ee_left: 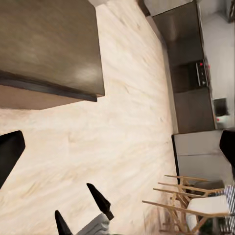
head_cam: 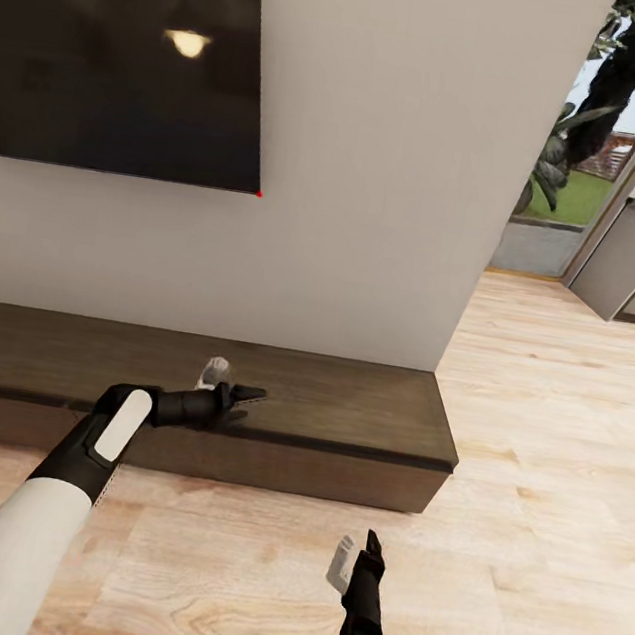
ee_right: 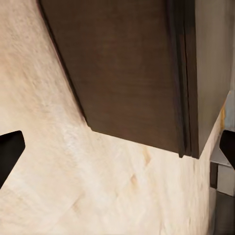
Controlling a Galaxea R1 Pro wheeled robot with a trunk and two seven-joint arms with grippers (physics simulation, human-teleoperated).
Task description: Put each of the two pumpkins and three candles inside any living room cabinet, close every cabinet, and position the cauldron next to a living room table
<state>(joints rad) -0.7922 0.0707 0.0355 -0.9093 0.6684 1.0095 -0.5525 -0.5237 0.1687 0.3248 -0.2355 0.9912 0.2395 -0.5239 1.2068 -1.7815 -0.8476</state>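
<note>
The long, low dark brown wood cabinet (head_cam: 345, 412) runs crosswise under the wall, fronts apparently shut. The left gripper (head_cam: 232, 388) hovers at its front edge with jaws spread and empty, nearer than the right gripper (head_cam: 356, 557), also open, over the light plank floor (head_cam: 536, 490). The left wrist view adds pale wooden chairs (ee_left: 191, 205).

cabinet (head_cam: 346, 402) closed, it seems | left claw (head_cam: 227, 386) open over its top | right claw (head_cam: 356, 557) open above floor (head_cam: 562, 443)
</note>
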